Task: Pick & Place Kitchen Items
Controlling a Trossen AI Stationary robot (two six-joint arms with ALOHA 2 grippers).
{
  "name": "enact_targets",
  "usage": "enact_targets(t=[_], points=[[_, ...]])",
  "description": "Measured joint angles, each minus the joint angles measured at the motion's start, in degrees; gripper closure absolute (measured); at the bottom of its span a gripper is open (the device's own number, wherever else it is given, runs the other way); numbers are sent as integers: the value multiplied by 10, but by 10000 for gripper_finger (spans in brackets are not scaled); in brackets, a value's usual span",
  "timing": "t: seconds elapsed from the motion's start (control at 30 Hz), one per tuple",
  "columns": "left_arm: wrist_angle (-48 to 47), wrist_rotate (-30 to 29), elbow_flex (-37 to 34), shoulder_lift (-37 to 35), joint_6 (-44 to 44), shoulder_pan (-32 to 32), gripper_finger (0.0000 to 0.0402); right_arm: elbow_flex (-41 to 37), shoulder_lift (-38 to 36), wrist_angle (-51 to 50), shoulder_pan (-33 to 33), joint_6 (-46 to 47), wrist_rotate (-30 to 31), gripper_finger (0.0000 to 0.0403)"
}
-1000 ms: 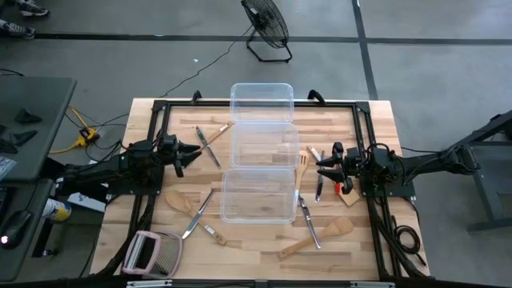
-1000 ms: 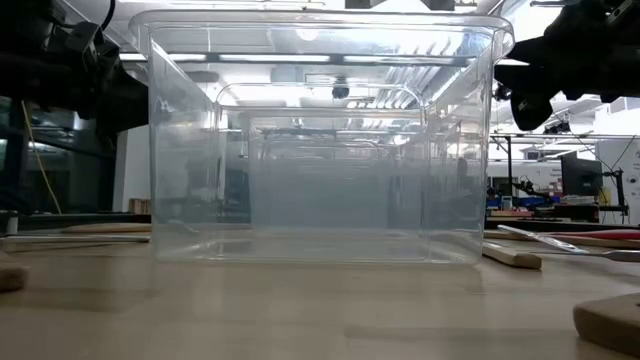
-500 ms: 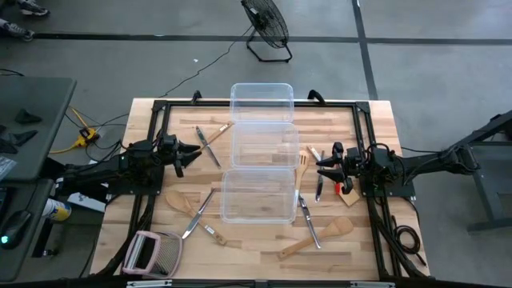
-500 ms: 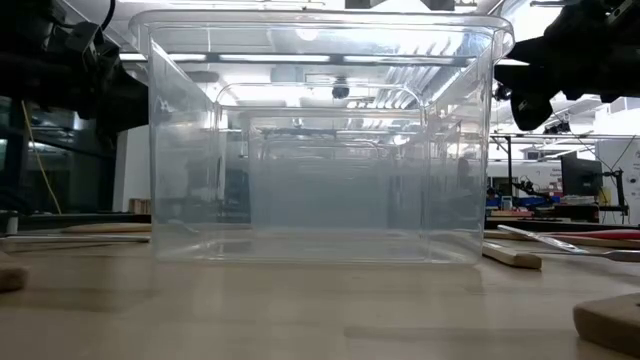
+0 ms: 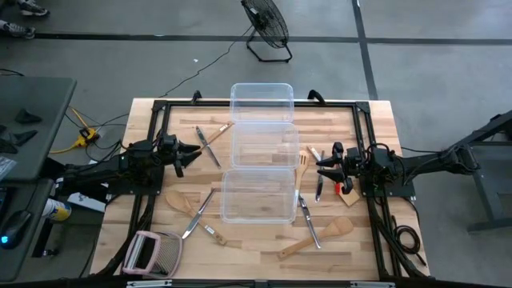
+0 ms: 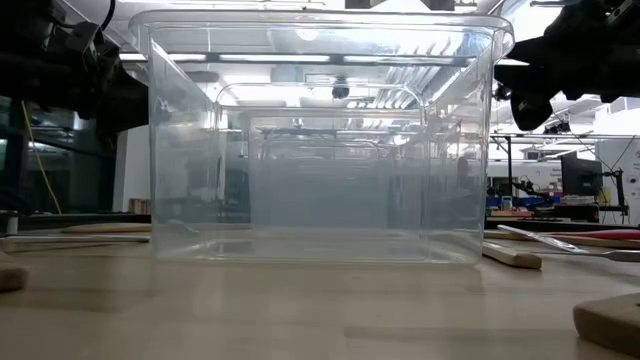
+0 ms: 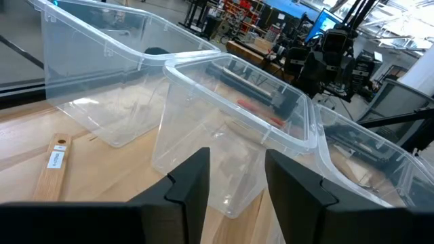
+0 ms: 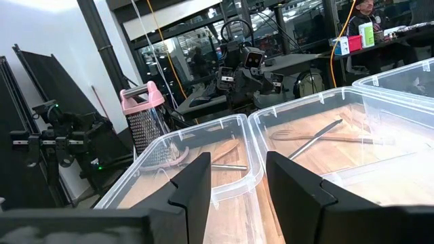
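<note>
High view: left gripper [image 5: 192, 150] and right gripper [image 5: 322, 166] hover either side of the clear tubs [image 5: 260, 152], fingers part open, empty. Kitchen items [image 5: 200, 210] scattered on table [image 5: 376, 120] around tubs.

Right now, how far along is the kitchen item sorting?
Nothing looks done: the three clear tubs appear empty. Nothing is in hand; the left pincer and right pincer hover open and empty. Everything is left: wooden spoons, metal cutlery and the red utensil lie on the table.
</note>
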Motion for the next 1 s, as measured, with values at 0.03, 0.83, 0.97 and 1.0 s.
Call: enact_targets(t=[0.03, 0.83, 0.97, 1.0], points=[[0, 0, 0, 0, 0, 0, 258, 0, 0, 0, 0, 0, 0, 268], [0, 0, 0, 0, 0, 0, 258, 0, 0, 0, 0, 376, -103, 268], [0, 0, 0, 0, 0, 0, 258, 6, 0, -31, 0, 470, -170, 268], [0, 0, 0, 0, 0, 0, 258, 11, 1, -38, 0, 474, -182, 268]])
